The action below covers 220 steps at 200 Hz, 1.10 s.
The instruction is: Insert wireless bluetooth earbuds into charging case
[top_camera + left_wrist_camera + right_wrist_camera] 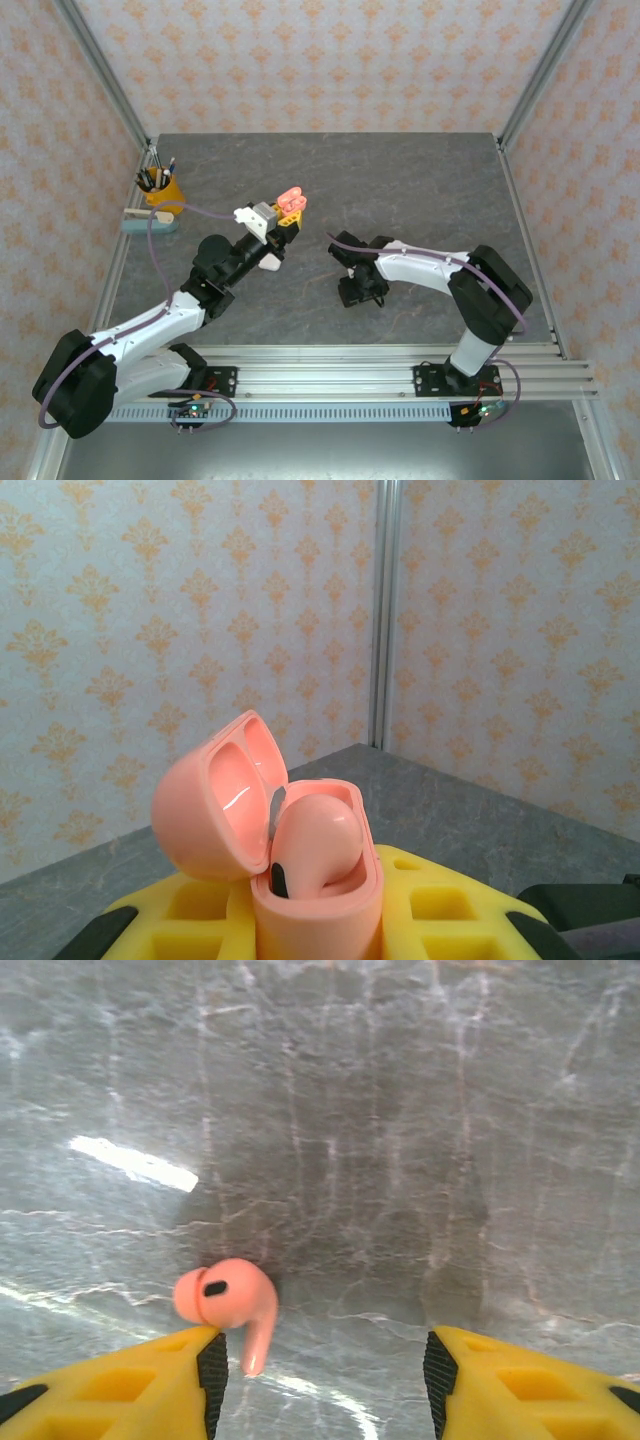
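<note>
Tabletop (420,190): grey stone-look slab with white veins and a dull sheen, walled by pale wallpaper printed with orange motifs.
Seated earbud (318,840): one, coral-pink, glossy, rounded; it sits in the near well of the case, above the left claw's fingers.
Charging case (320,920): one, coral-pink, pebble-smooth; it stands upright with its domed lid swung open to one side.
Left claw (318,900): its ribbed yellow fingers are pinching the charging case from both sides, and it is raised off the slab.
Loose earbud (228,1300): one, coral-pink, with a bulb and a short stem; it lies on the stone just beyond the tip of one right-claw finger.
Right claw (322,1350): spread wide and low over the tabletop, with bare stone between its two yellow fingers.
Pen cup (163,188): one, yellow, holding dark pens; it stands well to the left of the left claw.
Pale block (150,222): one, flat, just beside the pen cup.
White item (268,262): small and rounded, under the left arm behind its claw; it is too small to tell what it is.
</note>
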Tool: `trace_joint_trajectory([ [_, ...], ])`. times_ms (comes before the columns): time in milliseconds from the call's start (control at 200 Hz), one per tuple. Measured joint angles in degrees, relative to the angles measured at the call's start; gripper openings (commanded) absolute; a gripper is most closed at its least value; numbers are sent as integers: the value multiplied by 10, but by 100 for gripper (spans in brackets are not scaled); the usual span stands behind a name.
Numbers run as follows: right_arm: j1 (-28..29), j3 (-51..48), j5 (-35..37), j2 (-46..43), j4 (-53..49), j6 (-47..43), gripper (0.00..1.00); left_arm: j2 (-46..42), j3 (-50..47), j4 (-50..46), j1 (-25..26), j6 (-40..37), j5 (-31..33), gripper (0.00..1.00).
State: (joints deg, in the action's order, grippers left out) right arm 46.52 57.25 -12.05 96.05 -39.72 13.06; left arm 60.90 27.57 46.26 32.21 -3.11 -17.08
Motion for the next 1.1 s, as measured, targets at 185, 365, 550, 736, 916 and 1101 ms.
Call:
trace_joint_trajectory([
  [185, 0, 4, -22, -6, 5, 5, 58, 0, 0, 0, 0, 0, 0, 0],
  [365, 0, 19, -26, -8, 7, 24, 59, 0, 0, 0, 0, 0, 0, 0],
  [550, 0, 24, -23, -5, 8, 49, 58, 0, 0, 0, 0, 0, 0, 0],
  [736, 0, 27, -26, 10, 7, 49, 58, -1, 0, 0, 0, 0, 0, 0],
  [916, 1, 50, -25, 38, -2, 25, 57, -1, 0, 0, 0, 0, 0, 0],
  [1101, 11, 72, -16, 62, -22, -7, 54, -1, 0, 0, 0, 0, 0, 0],
])
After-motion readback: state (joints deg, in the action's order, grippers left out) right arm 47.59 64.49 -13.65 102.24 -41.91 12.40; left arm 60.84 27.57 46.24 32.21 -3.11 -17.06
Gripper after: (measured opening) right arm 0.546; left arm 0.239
